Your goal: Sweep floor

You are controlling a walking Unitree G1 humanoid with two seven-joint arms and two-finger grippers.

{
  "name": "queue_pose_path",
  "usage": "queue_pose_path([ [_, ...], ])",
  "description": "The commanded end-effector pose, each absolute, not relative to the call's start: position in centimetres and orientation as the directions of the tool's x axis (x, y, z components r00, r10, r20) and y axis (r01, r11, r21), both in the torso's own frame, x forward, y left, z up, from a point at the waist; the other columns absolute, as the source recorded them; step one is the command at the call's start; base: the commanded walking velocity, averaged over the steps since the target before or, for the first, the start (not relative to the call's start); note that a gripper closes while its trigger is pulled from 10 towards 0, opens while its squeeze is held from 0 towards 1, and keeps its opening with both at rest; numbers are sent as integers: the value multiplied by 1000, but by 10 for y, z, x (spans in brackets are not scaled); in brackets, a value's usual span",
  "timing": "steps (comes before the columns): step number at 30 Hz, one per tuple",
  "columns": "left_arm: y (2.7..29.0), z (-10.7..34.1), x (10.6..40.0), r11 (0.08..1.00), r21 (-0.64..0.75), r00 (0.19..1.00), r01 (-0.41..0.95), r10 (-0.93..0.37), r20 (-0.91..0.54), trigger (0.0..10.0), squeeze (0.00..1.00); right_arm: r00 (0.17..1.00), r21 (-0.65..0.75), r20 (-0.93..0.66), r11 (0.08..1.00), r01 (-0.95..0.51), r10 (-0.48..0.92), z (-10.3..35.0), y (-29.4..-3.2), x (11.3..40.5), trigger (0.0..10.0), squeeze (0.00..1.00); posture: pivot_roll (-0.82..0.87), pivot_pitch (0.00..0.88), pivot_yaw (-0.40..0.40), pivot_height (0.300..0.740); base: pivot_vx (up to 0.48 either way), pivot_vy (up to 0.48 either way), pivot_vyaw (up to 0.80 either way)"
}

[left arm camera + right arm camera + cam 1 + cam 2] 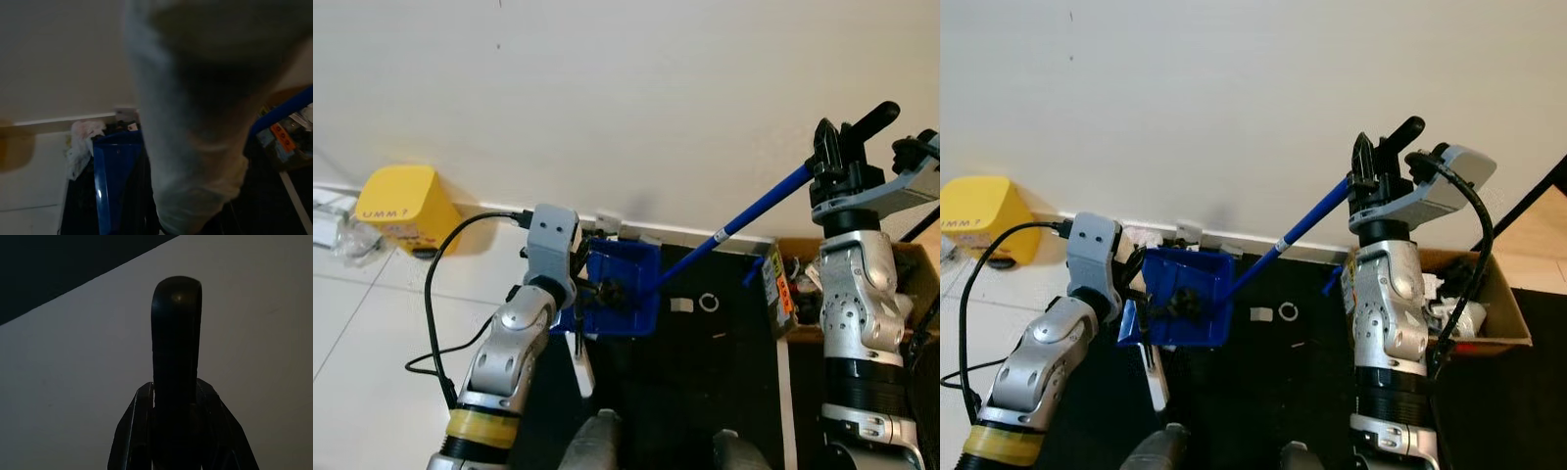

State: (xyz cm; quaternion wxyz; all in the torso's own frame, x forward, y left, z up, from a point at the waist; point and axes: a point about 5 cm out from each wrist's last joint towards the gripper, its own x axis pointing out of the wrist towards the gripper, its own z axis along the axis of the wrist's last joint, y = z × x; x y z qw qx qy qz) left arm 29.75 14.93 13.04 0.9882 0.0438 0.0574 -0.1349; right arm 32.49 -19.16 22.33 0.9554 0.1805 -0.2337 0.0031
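1. The right gripper (839,147) sits at the upper right of the left eye view, raised in front of the pale wall (607,88), its black fingers clamped around the top end of a blue broom handle (744,220).
2. In the right wrist view the rounded black end of the handle (176,333) stands between the two fingers (132,431), against the wall.
3. The handle slants from that gripper down and to the left, ending at the blue dustpan (622,289) in the middle of the left eye view.
4. The left gripper (582,294) is at the left edge of the dustpan, below centre left of the frame; its fingers are hidden behind the wrist, so I cannot tell whether they are closed on the pan.
5. The dustpan lies near the skirting at the wall's foot, over a black mat (705,392), with dark debris (610,292) inside it.
6. On the mat, just right of the pan, lie a small white scrap (681,305) and a small white ring (709,303).
7. A yellow box (403,208) stands against the wall at the left edge, on white floor tiles (372,323).
8. A brown cardboard box (1489,304) of clutter sits at the right, beside the right arm.
9. A black cable (435,294) loops along the left arm.
10. The left wrist view is blurred; the blue pan (115,181) and crumpled whitish litter (80,144) beside it can be made out.
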Motion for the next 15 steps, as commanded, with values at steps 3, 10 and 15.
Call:
queue_pose_path([
  [3, 152, 135, 300, 964, 81, 965, 253, -245, -95, 10000, 0, 880, 356, 469, 928, -109, -77, 226, -191, 323, 10000, 0, 143, 104, 40, 740, 252, -304, 0],
  [10, 152, 135, 301, 966, 78, 966, 246, -239, -94, 10000, 0, 882, 355, 465, 928, -110, -74, 225, -191, 323, 10000, 0, 144, 107, 40, 740, 257, -300, 0],
  [15, 153, 134, 301, 967, 75, 967, 243, -236, -94, 10000, 0, 884, 356, 462, 928, -111, -71, 223, -190, 323, 10000, 0, 144, 108, 40, 740, 260, -300, 0],
])
